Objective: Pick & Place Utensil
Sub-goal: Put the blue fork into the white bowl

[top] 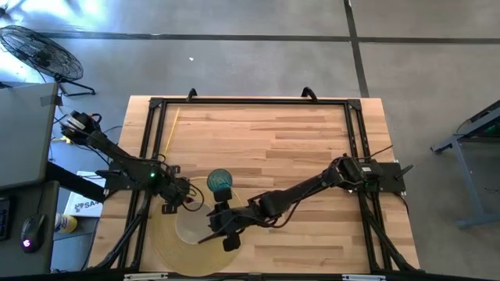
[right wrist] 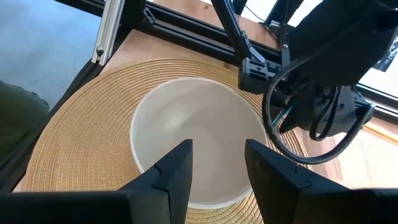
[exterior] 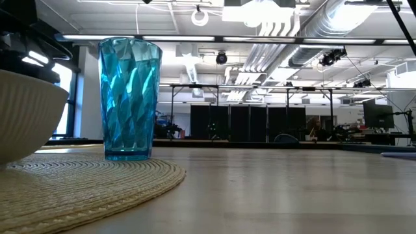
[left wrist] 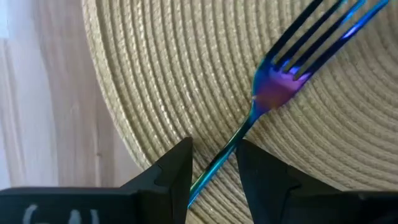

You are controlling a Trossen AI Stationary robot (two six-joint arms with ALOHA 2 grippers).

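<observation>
An iridescent blue-purple fork (left wrist: 277, 84) shows in the left wrist view above the round woven placemat (left wrist: 161, 74). My left gripper (left wrist: 214, 169) is part open around it, at the placemat's far left part (top: 184, 198). A white bowl (right wrist: 193, 146) rests on the placemat (top: 168, 246). My right gripper (right wrist: 217, 168) is open and empty above the bowl (top: 220, 228). A blue ribbed tumbler (exterior: 129, 97) stands upright at the placemat's far edge (top: 219, 181). My left gripper has the fork's thin handle (left wrist: 225, 152) between its two open fingers, not yet pinched. The handle runs out forward between them, along the fingers. The head and tines (left wrist: 311, 37) stick out ahead over the placemat. Whether the tines touch the mat, I cannot tell.
A black metal frame (top: 250, 102) runs around the wooden table's far and side edges. Bare wood (top: 312, 148) lies to the right of the placemat and behind it. The two grippers are close together by the bowl; my left gripper shows in the right wrist view (right wrist: 311, 99).
</observation>
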